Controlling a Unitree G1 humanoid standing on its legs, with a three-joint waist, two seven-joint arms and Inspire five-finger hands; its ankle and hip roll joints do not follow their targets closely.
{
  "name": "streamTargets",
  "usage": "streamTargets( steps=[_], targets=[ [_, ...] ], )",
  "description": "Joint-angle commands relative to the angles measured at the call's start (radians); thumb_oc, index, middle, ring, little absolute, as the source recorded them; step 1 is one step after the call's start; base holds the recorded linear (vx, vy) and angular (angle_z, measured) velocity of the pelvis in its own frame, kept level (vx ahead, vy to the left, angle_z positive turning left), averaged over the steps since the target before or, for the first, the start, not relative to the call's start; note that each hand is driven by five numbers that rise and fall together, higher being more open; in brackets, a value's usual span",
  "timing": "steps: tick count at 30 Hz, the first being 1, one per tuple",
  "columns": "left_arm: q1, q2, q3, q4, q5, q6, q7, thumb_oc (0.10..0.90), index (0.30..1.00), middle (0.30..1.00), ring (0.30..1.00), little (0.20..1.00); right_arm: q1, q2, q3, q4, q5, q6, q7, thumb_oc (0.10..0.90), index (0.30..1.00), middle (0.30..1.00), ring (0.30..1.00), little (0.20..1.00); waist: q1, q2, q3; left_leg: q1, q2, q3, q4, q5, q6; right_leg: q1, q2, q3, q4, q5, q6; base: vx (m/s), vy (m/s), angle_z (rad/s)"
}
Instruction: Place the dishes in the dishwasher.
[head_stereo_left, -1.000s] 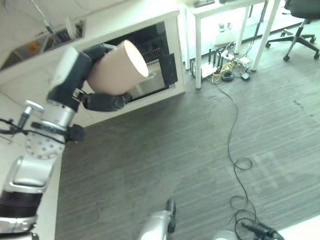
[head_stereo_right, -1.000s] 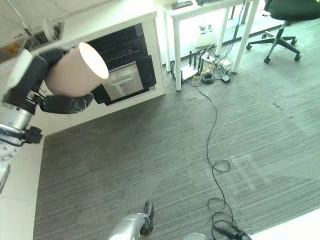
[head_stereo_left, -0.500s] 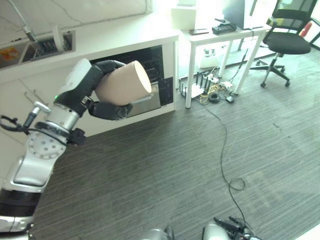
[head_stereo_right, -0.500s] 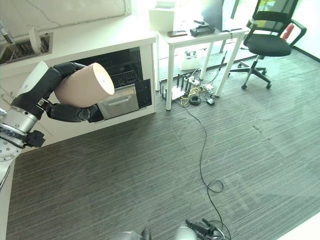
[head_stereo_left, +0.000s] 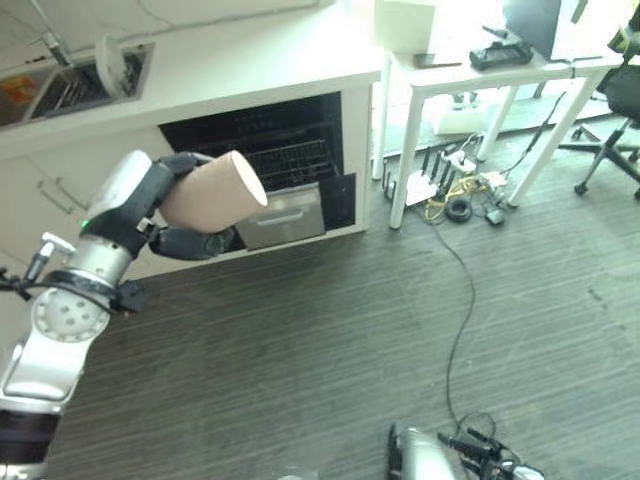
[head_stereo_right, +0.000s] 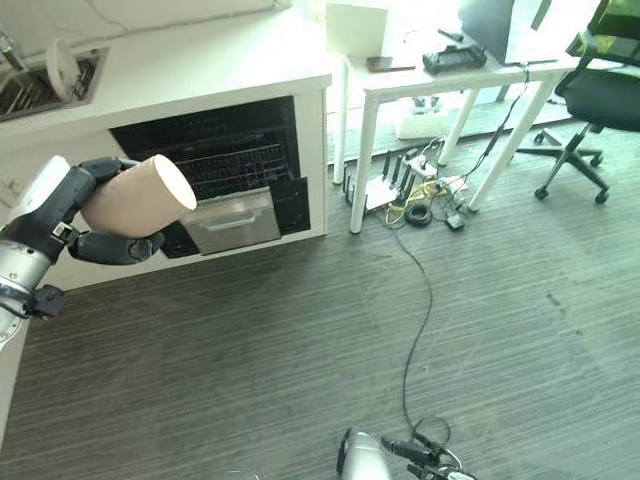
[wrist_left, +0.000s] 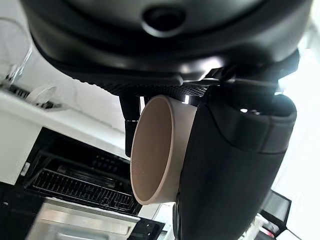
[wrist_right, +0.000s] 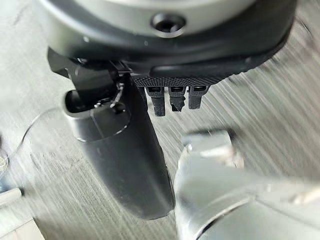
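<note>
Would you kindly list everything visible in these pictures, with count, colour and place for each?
cup: one, beige, held on its side in front of the dishwasher
dishwasher: one, black inside, open under the white counter, wire rack showing
door: one, silver-grey and black, folded down at the dishwasher's front
counter: one, white, above the dishwasher
sink: one, metal, set in the counter, a white dish standing in it
table: one, white, beside the counter, dark devices on top
cables: a tangle, mixed colours, on the floor under the table
office chair: one, black, at the far side past the table
floor: grey carpet
left hand: dark, curled round the cup
right hand: dark, over the floor, fingers open, holding nothing
</note>
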Motion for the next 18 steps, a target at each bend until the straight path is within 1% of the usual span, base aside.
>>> streamTargets(
  steps=[1,2,3,4,5,6,8,10,12,13,14,15,16,18],
  targets=[
    [-0.215,0.032,0.148,-0.082,-0.074,-0.075,0.056,0.4,0.3,0.3,0.3,0.3,0.007,-0.073,-0.021,0.018,0.024,-0.047,-0.007,0.8,0.9,0.9,0.9,0.9,-0.048,0.058,0.002,-0.087,-0.038,0.055,-0.078,-0.143,0.081,0.104,-0.022,0.032,-0.134,-0.036,0.158,0.3,-0.076,0.12],
    [-0.214,0.033,0.156,-0.082,-0.071,-0.075,0.061,0.4,0.3,0.3,0.3,0.3,0.006,-0.076,-0.033,0.016,0.018,-0.044,-0.003,0.8,0.9,0.9,0.9,0.9,-0.037,0.063,-0.001,-0.097,-0.091,0.049,-0.135,-0.175,0.093,0.105,-0.009,0.042,-0.134,-0.037,0.164,0.32,0.018,0.05],
    [-0.214,0.032,0.16,-0.079,-0.076,-0.083,0.061,0.4,0.3,0.3,0.3,0.3,0.003,-0.075,-0.041,0.018,0.016,-0.04,-0.004,0.8,0.9,0.9,0.9,0.9,-0.033,0.062,-0.003,-0.082,-0.088,0.076,-0.216,-0.197,0.105,0.11,-0.016,0.024,-0.134,-0.045,0.169,0.28,0.059,-0.2],
    [-0.218,0.035,0.157,-0.081,-0.09,-0.085,0.069,0.4,0.3,0.3,0.3,0.3,0.001,-0.076,-0.045,0.015,0.016,-0.033,-0.007,0.8,0.9,0.9,0.9,0.9,-0.032,0.061,-0.003,-0.074,-0.078,0.101,-0.295,-0.181,0.102,0.116,-0.016,0.004,-0.134,-0.054,0.167,0.25,0.097,-0.19],
    [-0.221,0.044,0.154,-0.081,-0.106,-0.085,0.082,0.4,0.3,0.3,0.3,0.3,0.002,-0.075,-0.05,0.012,0.01,-0.028,-0.011,0.8,0.9,0.9,0.9,0.9,-0.029,0.064,-0.002,-0.084,-0.074,0.108,-0.369,-0.154,0.092,0.126,-0.009,-0.007,-0.134,-0.066,0.164,0.26,0.166,-0.08],
    [-0.226,0.052,0.148,-0.083,-0.117,-0.082,0.102,0.4,0.3,0.3,0.3,0.3,0.003,-0.073,-0.045,0.011,0.016,-0.024,-0.021,0.8,0.9,0.9,0.9,0.9,-0.018,0.073,0.007,-0.139,-0.058,0.091,-0.424,-0.116,0.069,0.148,0.011,0.001,-0.134,-0.093,0.163,0.24,0.198,-0.06],
    [-0.221,0.043,0.148,-0.085,-0.117,-0.082,0.108,0.4,0.3,0.3,0.3,0.3,0.002,-0.074,-0.039,0.018,0.03,-0.009,-0.025,0.8,0.9,0.9,0.9,0.9,-0.002,0.089,0.011,-0.219,-0.025,0.058,-0.424,-0.104,0.04,0.169,0.029,-0.001,-0.134,-0.116,0.163,0.18,0.195,-0.17],
    [-0.215,0.028,0.154,-0.088,-0.11,-0.089,0.103,0.4,0.3,0.3,0.3,0.3,0.009,-0.072,-0.037,0.025,0.028,-0.002,-0.025,0.8,0.9,0.9,0.9,0.9,0.009,0.095,0.011,-0.268,-0.001,0.053,-0.424,-0.081,0.02,0.183,0.032,-0.012,-0.134,-0.13,0.163,0.15,0.177,-0.22],
    [-0.213,-0.001,0.158,-0.088,-0.096,-0.099,0.09,0.4,0.3,0.3,0.3,0.3,0.023,-0.067,-0.036,0.029,0.008,-0.006,-0.035,0.8,0.9,0.9,0.9,0.9,0.015,0.094,0.007,-0.309,0.021,0.081,-0.424,-0.062,0.007,0.197,0.021,-0.034,-0.134,-0.143,0.163,0.15,0.249,-0.26],
    [-0.214,-0.018,0.157,-0.08,-0.085,-0.114,0.086,0.4,0.3,0.3,0.3,0.3,0.029,-0.062,-0.036,0.03,0.004,-0.008,-0.047,0.8,0.9,0.9,0.9,0.9,0.014,0.095,0.002,-0.313,0.033,0.103,-0.424,-0.064,0.006,0.2,0.015,-0.045,-0.134,-0.147,0.165,0.14,0.355,-0.21],
    [-0.199,-0.05,0.158,-0.072,-0.061,-0.144,0.084,0.4,0.3,0.3,0.3,0.3,0.036,-0.058,-0.038,0.031,0.011,-0.006,-0.071,0.8,0.9,0.9,0.9,0.9,0.015,0.099,-0.008,-0.312,0.04,0.109,-0.424,-0.068,0.003,0.201,0.008,-0.053,-0.134,-0.148,0.167,0.14,0.37,-0.19],
    [-0.189,-0.064,0.157,-0.07,-0.05,-0.155,0.085,0.4,0.3,0.3,0.3,0.3,0.039,-0.059,-0.04,0.033,0.022,-0.002,-0.087,0.8,0.9,0.9,0.9,0.9,0.014,0.102,-0.013,-0.308,0.04,0.109,-0.424,-0.071,0.004,0.202,0.005,-0.054,-0.134,-0.149,0.168,0.16,0.4,0.03],
    [-0.177,-0.078,0.157,-0.071,-0.035,-0.162,0.091,0.4,0.3,0.3,0.3,0.3,0.044,-0.057,-0.051,0.037,0.03,0.004,-0.098,0.8,0.9,0.9,0.9,0.9,0.019,0.103,-0.019,-0.299,0.025,0.085,-0.424,-0.076,0.005,0.215,-0.002,-0.05,-0.134,-0.152,0.173,0.14,0.338,0.11],
    [-0.167,-0.099,0.157,-0.064,-0.015,-0.18,0.093,0.4,0.3,0.3,0.3,0.3,0.05,-0.055,-0.07,0.041,0.017,0.014,-0.094,0.8,0.9,0.9,0.9,0.9,0.024,0.106,-0.03,-0.289,0.013,0.078,-0.424,-0.085,0.013,0.228,-0.008,-0.052,-0.134,-0.157,0.177,0.16,0.35,0.34]
  ],
)
